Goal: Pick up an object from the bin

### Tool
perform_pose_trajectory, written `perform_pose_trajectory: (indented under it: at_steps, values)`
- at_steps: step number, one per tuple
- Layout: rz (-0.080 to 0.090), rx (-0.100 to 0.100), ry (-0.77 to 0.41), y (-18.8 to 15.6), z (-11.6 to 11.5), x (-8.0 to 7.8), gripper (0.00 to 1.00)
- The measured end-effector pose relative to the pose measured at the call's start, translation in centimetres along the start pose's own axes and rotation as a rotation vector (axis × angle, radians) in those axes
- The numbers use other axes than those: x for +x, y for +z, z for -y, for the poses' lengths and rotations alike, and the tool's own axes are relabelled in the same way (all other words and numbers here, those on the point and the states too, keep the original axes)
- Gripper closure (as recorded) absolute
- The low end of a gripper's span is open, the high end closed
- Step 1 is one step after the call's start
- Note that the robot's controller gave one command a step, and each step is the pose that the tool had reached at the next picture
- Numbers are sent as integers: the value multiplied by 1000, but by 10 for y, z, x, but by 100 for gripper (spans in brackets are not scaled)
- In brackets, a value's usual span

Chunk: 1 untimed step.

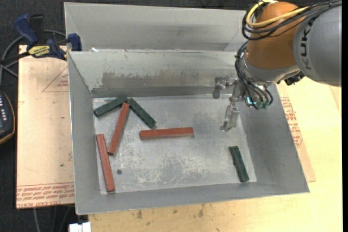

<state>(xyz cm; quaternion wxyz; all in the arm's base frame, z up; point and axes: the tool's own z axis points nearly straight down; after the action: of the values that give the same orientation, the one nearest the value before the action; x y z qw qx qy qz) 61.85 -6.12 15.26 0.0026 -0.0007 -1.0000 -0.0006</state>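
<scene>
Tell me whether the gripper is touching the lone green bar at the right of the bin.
Apart. The camera view shows a stretch of bare bin floor between the gripper and the green bar.

The grey arm (326, 46) is cut off by the right edge. Part of the grey bin's (163, 30) right wall is hidden behind the orange wrist cover (272, 41). Where the left dark green bar (111, 107), the right dark green bar (142, 114) and the slanted red bar (118, 129) meet, the uppermost cannot be told.
</scene>
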Motion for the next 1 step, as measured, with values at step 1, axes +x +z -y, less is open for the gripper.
perform_pose_trajectory:
  at_steps: [1]
  values:
    - [0,-2,-60,87,-45,8,0]
